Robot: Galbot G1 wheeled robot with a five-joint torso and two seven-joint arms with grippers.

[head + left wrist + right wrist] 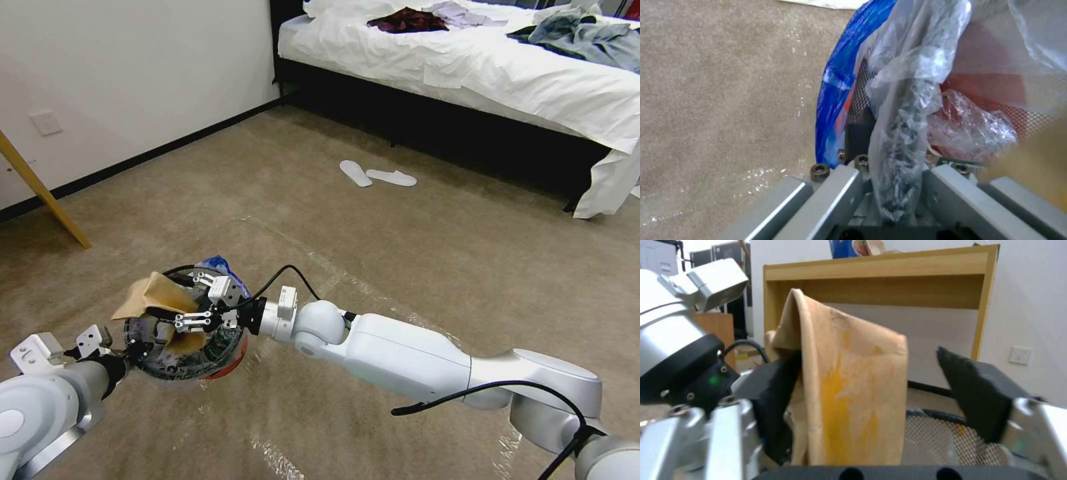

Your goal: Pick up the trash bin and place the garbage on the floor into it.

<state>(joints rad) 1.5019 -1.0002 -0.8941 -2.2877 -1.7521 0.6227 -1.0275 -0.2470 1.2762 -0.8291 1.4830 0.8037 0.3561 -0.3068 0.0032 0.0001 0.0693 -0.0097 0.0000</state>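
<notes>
The left gripper [133, 348] is clamped on the near rim of the trash bin [230, 357], holding it up off the floor [413, 267]; in the left wrist view its metal fingers [835, 190] pinch the black rim together with a bunched fold of the clear plastic liner [907, 100], and the liner's blue edge [840, 76] runs along the outside of the bin just beyond them. Inside the red mesh wall, past the fingers, lies crumpled clear plastic over something red. The right gripper [190, 303] reaches across from the right and hovers over the mouth of the bin, directly opposite the left one. Its jaws stand wide apart, and a brown paper bag [157, 300], creased and stained yellow, stands upright between them, leaning against one black pad [778, 396] while the other pad [978, 393] is clear of it. The lower end of the bag dips inside the bin, and its upper part sticks out over the rim toward the left gripper. The carpet under the bin is crossed by shiny tape lines [347, 280]. Far beyond both grippers, a pair of white slippers [377, 175] lies on the floor in front of a bed [507, 73] with clothes strewn across its white sheet.
</notes>
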